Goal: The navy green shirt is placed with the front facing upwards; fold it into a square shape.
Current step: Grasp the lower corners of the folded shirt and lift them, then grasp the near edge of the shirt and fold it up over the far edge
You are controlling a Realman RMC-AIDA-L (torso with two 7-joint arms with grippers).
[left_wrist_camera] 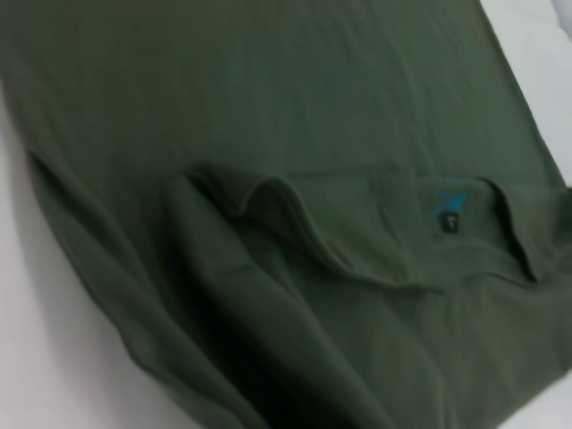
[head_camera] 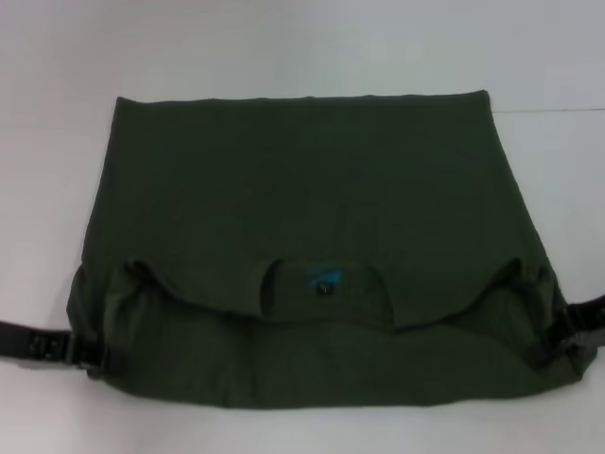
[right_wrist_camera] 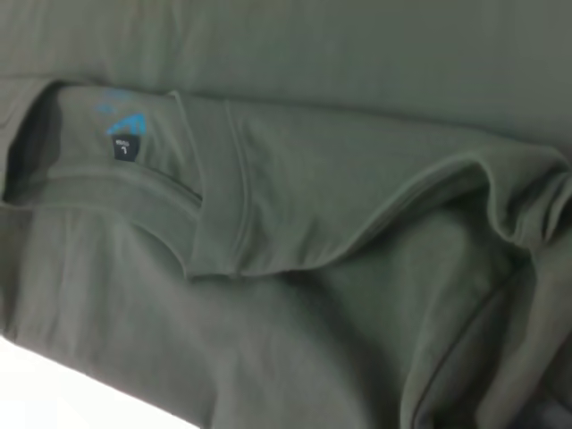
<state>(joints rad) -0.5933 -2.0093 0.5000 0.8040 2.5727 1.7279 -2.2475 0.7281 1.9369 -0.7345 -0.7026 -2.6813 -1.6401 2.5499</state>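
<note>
The dark green shirt lies flat on the white table, plain green side up. Its near part is doubled over, so the ribbed collar with the blue neck label lies on top near the front. The label and the folded edge also show in the left wrist view. In the right wrist view the label sits beside the folded collar band. My left gripper is at the shirt's near left corner, touching the bunched cloth. At the near right corner my right gripper is against the fabric.
The white table surrounds the shirt, with bare surface behind it and a narrow strip along the front edge. A faint seam in the table runs at the back right.
</note>
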